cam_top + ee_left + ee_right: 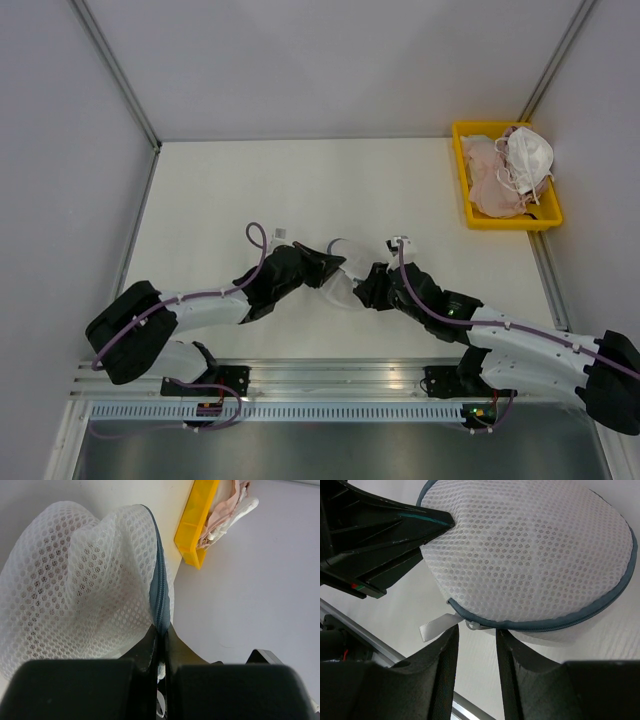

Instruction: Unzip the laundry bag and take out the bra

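Note:
The laundry bag (343,272), a white mesh dome with a grey-blue zipper rim, lies on the table between my two grippers. My left gripper (333,263) is shut on the bag's zipper rim (160,605), and the mesh (75,580) bulges to its left. My right gripper (476,632) is open, with the white zipper pull (474,625) and its ribbon tab (434,627) just at its fingertips, not pinched. The zipper (560,622) looks closed. The bra is hidden inside the bag; only a faint pinkish tint shows through the mesh (530,550).
A yellow tray (468,205) at the far right holds pale peach garments (485,175) and a white cupped item with straps (528,155); it also shows in the left wrist view (192,525). Grey walls enclose the table. An aluminium rail (330,375) runs along the near edge.

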`<state>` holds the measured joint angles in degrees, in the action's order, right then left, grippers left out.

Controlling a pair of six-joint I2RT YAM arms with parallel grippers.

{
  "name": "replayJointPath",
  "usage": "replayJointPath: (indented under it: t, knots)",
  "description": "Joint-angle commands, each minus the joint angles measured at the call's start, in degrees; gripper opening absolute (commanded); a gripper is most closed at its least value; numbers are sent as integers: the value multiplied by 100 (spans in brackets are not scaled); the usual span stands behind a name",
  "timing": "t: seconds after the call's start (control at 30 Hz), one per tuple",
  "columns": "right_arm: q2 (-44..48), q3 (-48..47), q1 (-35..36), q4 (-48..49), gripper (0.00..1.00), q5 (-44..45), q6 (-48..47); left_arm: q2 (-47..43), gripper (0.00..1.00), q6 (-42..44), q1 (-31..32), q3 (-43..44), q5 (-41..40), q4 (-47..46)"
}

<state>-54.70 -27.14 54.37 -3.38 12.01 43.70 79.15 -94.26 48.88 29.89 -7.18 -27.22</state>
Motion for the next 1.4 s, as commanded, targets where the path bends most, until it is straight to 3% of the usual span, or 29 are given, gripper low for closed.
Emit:
replayJointPath:
  t: [0.0,0.1,0.23,0.37,0.73,0.93,1.1,1.37]
  knots:
    - [-120,-283,109,294,41,477,24,47,2,-224,86,-18,-3,-345]
    - [-190,-336,223,294,34,758,42,47,2,-242,104,-44,-3,-354]
    - [-226,-415,381,259,14,987,33,21,2,-260,104,-106,-3,-398]
    - [-173,-442,443,66,2,1128,42,-49,2,-242,104,-159,-38,-407]
    - [143,-626,496,-1068,0,1269,77,-348,2,232,-124,-449,111,-512]
    - [117,-802,496,-1595,0,1251,51,-165,2,864,-721,-554,1077,-977]
    - [-146,-1004,496,-1947,0,1295,59,389,2,1813,-1415,-159,2693,-1285]
    - [-428,-1276,504,-2316,0,1278,-142,1444,2,3228,-1873,816,4953,-1208]
